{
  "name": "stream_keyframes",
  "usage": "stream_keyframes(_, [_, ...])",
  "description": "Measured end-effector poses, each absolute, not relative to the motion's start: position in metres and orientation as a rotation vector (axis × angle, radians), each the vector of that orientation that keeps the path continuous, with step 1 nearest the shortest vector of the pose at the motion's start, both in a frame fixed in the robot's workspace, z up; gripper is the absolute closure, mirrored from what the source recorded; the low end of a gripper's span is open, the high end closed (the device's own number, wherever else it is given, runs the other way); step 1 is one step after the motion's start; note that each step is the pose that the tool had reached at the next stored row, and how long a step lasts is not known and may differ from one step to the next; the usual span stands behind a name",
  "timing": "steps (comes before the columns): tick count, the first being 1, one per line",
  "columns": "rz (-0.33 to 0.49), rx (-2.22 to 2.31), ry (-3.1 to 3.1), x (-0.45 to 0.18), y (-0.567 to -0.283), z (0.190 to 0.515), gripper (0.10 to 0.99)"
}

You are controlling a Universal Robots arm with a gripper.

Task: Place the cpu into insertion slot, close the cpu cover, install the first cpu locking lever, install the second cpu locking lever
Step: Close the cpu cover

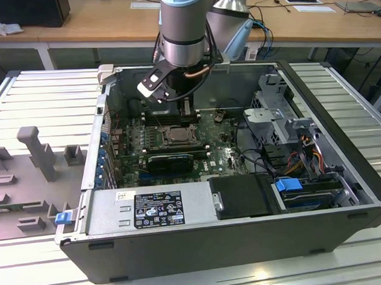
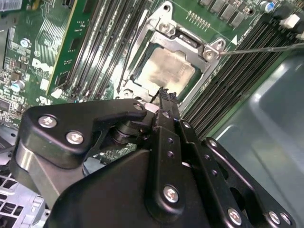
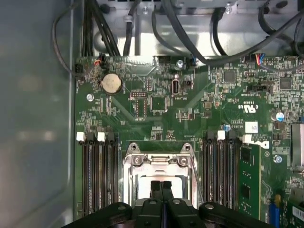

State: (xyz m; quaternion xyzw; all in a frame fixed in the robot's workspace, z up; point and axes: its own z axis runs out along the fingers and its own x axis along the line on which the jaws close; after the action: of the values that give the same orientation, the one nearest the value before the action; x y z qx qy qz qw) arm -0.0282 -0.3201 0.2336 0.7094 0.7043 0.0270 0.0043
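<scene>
- Open computer case (image 1: 200, 242) lying on the ribbed metal bench (image 1: 39, 104). The arm (image 1: 183, 30) reaches down into it, over the motherboard (image 3: 142, 109).
- Gripper (image 2: 164, 95) hangs directly above the insertion slot (image 1: 176, 135). Its tips are close over one edge of the socket; I cannot tell whether they touch it.
- Fingers (image 3: 156, 187) are pressed flat together, tip to tip, with nothing between them.
- The cpu (image 2: 171, 71) is no longer to be carried. It sits in the slot, flat and square to the rim, its pale silver-grey face upward and a dull sheen across it.
- The cpu cover (image 3: 159, 162) looks to be folded down. Its silvery frame rings the chip, and the chip's face shows through the cut-out centre. I judge the first two steps done.
- A thin wire locking lever (image 2: 266, 47) sticks out from one corner of the socket and runs across the black memory slots (image 3: 97, 175). It reads as unlatched.
- A second thin rod lies along the opposite side of the frame. I cannot tell whether it is hooked down.
- My estimate is about halfway through the task: chip seated, cover down, and at least one lever left to install, perhaps both.
</scene>
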Motion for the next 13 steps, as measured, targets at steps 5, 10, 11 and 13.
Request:
stream_keyframes(5, [0.085,2.223,2.206,-0.033,-0.320,0.234,0.980])
stream_keyframes(10, [0.085,2.223,2.206,-0.039,-0.320,0.234,0.980])
stream_keyframes(11, [0.085,2.223,2.206,-0.039,-0.320,0.234,0.980])
stream_keyframes(13, [0.085,2.223,2.206,-0.041,-0.320,0.234,0.980])
